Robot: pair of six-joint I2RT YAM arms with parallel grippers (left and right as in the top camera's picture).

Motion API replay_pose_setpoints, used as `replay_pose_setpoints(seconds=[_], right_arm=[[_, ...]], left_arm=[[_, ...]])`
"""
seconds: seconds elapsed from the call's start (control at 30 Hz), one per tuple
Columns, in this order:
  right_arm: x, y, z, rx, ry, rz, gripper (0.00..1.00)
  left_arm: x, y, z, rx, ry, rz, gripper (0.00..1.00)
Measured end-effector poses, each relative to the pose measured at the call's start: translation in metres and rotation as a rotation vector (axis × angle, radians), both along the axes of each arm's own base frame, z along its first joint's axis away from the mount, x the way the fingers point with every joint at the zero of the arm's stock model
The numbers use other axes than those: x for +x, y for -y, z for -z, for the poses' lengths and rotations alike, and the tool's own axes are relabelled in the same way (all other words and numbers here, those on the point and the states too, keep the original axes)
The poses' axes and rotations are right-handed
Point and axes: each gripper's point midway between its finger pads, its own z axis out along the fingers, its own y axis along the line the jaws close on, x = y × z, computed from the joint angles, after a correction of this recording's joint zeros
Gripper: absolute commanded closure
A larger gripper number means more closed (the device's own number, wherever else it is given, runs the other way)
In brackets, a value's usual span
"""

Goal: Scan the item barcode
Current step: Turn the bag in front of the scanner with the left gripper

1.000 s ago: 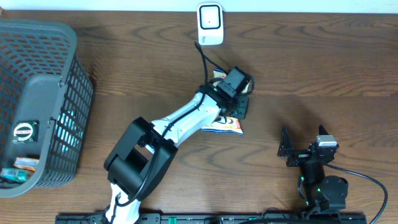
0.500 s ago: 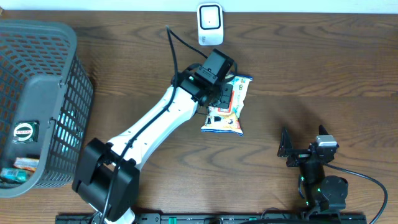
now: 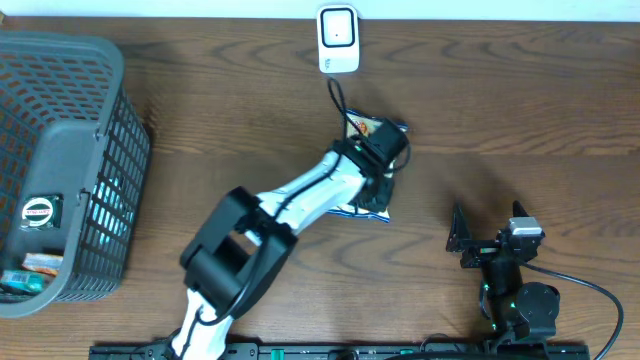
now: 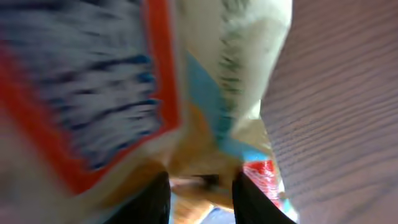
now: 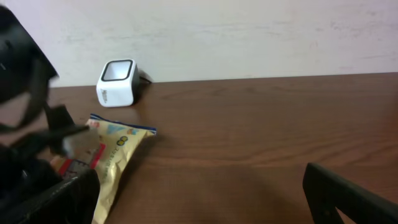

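1. The snack bag (image 3: pixel 362 126) is found mid-table, just in front of the white scanner (image 3: pixel 338 38) at the far edge, on the robot's side of it.
2. Its long axis is seen from overhead to run from the robot towards the far edge. One short end points towards the scanner and the other points back at the arm bases.
3. The bag is under the left gripper (image 3: pixel 378 175), whose jaws are partly open and not gripping it. From above most of the pack is covered by that arm, and only its two ends are left showing.
4. What the overhead hides is given by the left wrist camera: both dark fingers (image 4: pixel 155 199) are seen with the crumpled bag beneath them. Blurred orange and blue print fills the frame.
5. The side view is supplied only by the right wrist camera: the far end of the bag is shown blue-edged and aimed towards the scanner. The bag rests on the wood and is not raised.
6. The right gripper (image 3: pixel 487 238) is parked well apart on the near right, its jaws spread wide, with nothing held.
7. A grey mesh basket (image 3: pixel 95 160) is seen only from overhead, at the far left.
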Motion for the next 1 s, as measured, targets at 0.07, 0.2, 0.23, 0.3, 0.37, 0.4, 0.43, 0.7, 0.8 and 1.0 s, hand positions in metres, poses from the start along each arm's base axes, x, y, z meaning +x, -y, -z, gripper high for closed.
replay_pose_setpoints(seconds=[0.07, 0.2, 0.23, 0.3, 0.37, 0.4, 0.43, 0.7, 0.8, 1.0], right_arm=[[0.000, 0.000, 0.000, 0.000, 0.000, 0.000, 0.01], [0.000, 0.000, 0.000, 0.000, 0.000, 0.000, 0.01], [0.000, 0.000, 0.000, 0.000, 0.000, 0.000, 0.01], [0.000, 0.000, 0.000, 0.000, 0.000, 0.000, 0.01], [0.000, 0.000, 0.000, 0.000, 0.000, 0.000, 0.01], [0.000, 0.000, 0.000, 0.000, 0.000, 0.000, 0.01], [0.000, 0.000, 0.000, 0.000, 0.000, 0.000, 0.01], [0.000, 0.000, 0.000, 0.000, 0.000, 0.000, 0.01], [0.000, 0.000, 0.000, 0.000, 0.000, 0.000, 0.01], [0.000, 0.000, 0.000, 0.000, 0.000, 0.000, 0.01]], left_arm=[[-0.002, 0.003, 0.003, 0.003, -0.001, 0.009, 0.67], [-0.001, 0.004, 0.001, 0.000, 0.001, 0.007, 0.67], [0.001, 0.004, -0.002, -0.004, 0.006, 0.006, 0.68], [0.008, 0.008, -0.010, -0.020, 0.026, 0.009, 0.67], [0.019, 0.012, -0.027, -0.048, 0.069, 0.010, 0.66], [0.027, 0.014, -0.039, -0.064, 0.103, 0.009, 0.65], [0.037, 0.014, -0.053, -0.082, 0.148, 0.002, 0.65], [0.094, -0.012, -0.131, -0.145, 0.374, -0.119, 0.64], [0.097, -0.016, -0.113, -0.123, 0.342, -0.134, 0.64], [0.090, 0.000, -0.049, -0.097, 0.231, -0.096, 0.64]])
